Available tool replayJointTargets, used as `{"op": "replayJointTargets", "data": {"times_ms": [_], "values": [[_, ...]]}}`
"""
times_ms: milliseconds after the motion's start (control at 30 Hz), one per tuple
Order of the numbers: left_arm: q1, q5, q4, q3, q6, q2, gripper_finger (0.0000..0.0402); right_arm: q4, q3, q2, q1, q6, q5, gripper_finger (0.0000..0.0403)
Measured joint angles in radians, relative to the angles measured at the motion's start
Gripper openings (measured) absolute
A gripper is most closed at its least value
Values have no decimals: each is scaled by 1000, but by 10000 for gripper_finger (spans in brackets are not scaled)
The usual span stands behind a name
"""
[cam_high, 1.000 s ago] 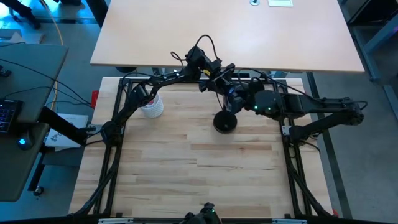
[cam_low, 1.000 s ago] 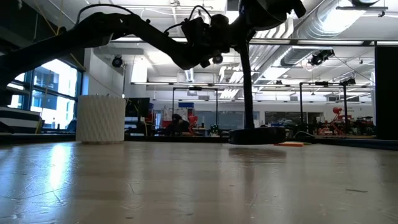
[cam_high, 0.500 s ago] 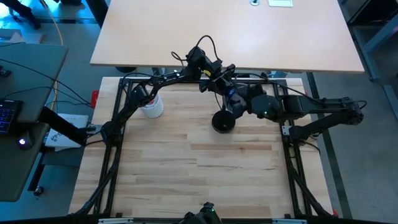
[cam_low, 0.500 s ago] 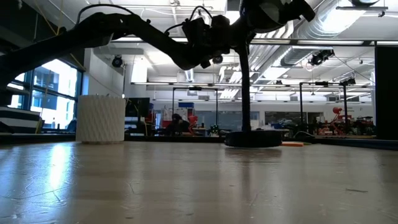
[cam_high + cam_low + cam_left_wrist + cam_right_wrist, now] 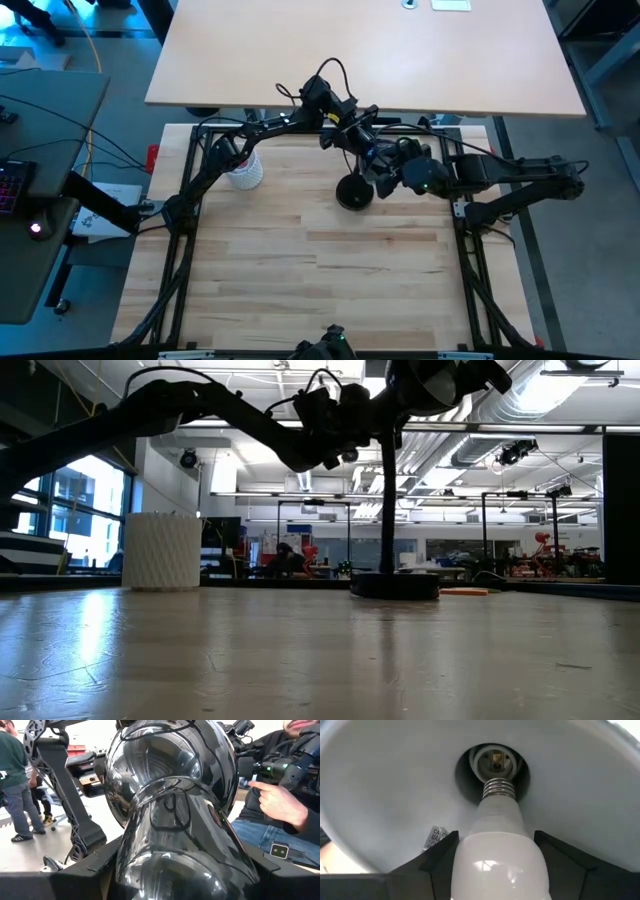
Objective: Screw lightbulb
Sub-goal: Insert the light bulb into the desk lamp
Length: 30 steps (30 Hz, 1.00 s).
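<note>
Between the right gripper's (image 5: 495,870) jaws, at lower centre of the right wrist view, sits the grasped lightbulb (image 5: 497,855), its base at the lamp shade's (image 5: 395,795) socket (image 5: 495,762). Left gripper (image 5: 175,870) jaws clasp the lamp head (image 5: 170,785).

Bright ceiling lights behind the dark arms make them silhouettes in the low view, the wooden table (image 5: 300,650) shines with soft glare, and the black lamp shade (image 5: 170,795) shows strong distorted reflections, slightly blurred.
</note>
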Motion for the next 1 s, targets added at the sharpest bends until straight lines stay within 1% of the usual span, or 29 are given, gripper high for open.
{"op": "replayJointTargets", "data": {"times_ms": [67, 167, 233, 333, 500, 600, 700, 833, 1000], "values": [[0, 0, 0, 0, -1, 0, 257, -4, 2, 0, 0, -8, 0, 228], [0, 1, 0, 0, -4, 0, 257, -59, 50, 6, 0, -19, -10, 228], [1, 5, 3, 0, -9, 0, 257, -109, 107, 16, -7, -13, -24, 228], [3, 2, 0, 0, -15, 0, 257, -198, 204, 40, -35, -11, -74, 228], [2, 4, 1, 0, -24, 0, 257, -259, 323, 127, -68, -58, -155, 228], [1, 15, 0, 0, -29, 0, 257, -343, 389, 190, -97, -66, -200, 228], [1, 18, -3, 0, -33, 0, 257, -429, 451, 248, -112, -85, -193, 227], [-1, 8, -2, 0, -38, 0, 257, -487, 539, 288, -113, -106, -160, 227], [-8, 10, -1, 0, -38, 0, 257, -530, 630, 312, -128, -117, -178, 227]]}}
